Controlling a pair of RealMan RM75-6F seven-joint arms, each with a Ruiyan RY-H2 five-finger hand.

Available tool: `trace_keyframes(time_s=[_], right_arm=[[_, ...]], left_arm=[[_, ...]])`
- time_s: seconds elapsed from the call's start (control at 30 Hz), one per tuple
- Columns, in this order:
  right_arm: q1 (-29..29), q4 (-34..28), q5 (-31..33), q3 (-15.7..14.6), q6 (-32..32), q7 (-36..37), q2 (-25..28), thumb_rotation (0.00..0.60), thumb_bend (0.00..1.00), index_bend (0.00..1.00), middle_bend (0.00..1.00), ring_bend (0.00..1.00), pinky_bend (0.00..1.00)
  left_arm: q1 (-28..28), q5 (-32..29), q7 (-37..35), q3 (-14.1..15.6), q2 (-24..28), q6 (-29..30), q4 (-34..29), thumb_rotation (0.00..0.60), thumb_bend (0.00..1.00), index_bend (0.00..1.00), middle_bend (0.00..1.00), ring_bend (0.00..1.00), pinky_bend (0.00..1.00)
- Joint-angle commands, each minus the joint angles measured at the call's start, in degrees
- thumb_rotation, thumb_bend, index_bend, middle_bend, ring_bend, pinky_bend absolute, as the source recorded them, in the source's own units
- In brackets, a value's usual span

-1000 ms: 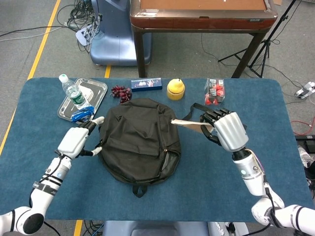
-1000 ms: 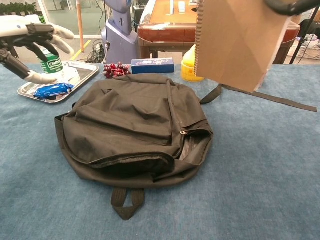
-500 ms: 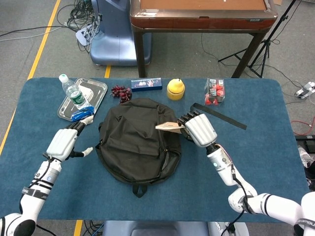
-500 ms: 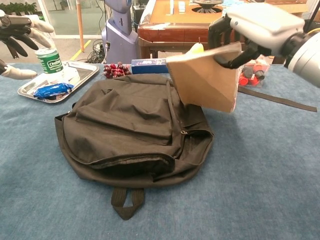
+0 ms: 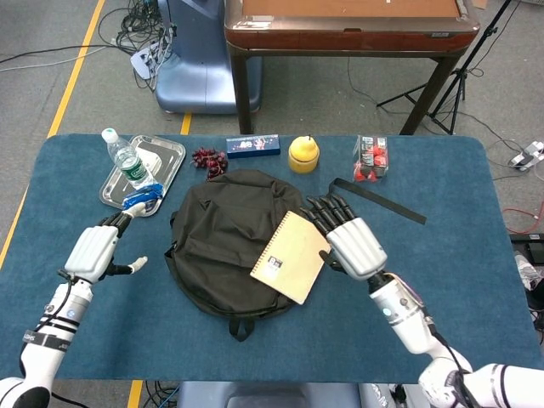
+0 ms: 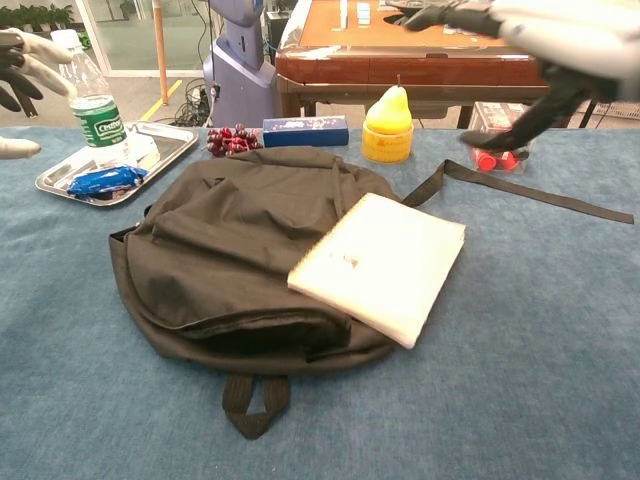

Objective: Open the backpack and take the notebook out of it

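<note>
Head view is showing the left hand (image 5: 95,250) hovering empty near the table's (image 5: 476,255) left edge, fingers spread. The backpack (image 5: 223,234) is slumping mid-table, soft and floppy. The notebook (image 5: 291,256) is lying flat across its right side, overhanging toward the table. It is looking light and stiff; the free right edge seems the place to pinch. The right hand (image 5: 350,240) is hanging just beside it, fingers extended, holding nothing.
</note>
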Motion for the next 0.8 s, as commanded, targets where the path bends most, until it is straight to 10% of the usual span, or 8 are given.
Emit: trace_keyframes(time_s=[0.03, 0.27, 0.8], right_arm=[[-3.77, -2.88, -3.06, -1.33, 4.82, 2.12, 3.75, 0.600, 0.31, 0.00, 0.07, 0.03, 0.09], [-11.01, -2.55, -7.44, -4.64, 12.79, 6.38, 8.91, 0.600, 0.31, 0.30, 0.39, 0.34, 0.46], [-24.11, 2.78, -9.91, -12.88, 19.16, 16.50, 15.96, 0.600, 0.32, 0.51, 0.49, 0.46, 0.54]], left_arm=[[0.77, 0.10, -0.52, 0.15, 0.76, 0.49, 0.01, 0.600, 0.22, 0.09, 0.17, 0.16, 0.18], [4.07, 0.47, -1.69, 1.29, 1.96, 3.19, 1.00, 0.600, 0.22, 0.12, 0.17, 0.16, 0.18], [14.66, 6.01, -3.70, 5.35, 0.85, 14.66, 6.74, 0.600, 0.22, 0.20, 0.17, 0.16, 0.18]])
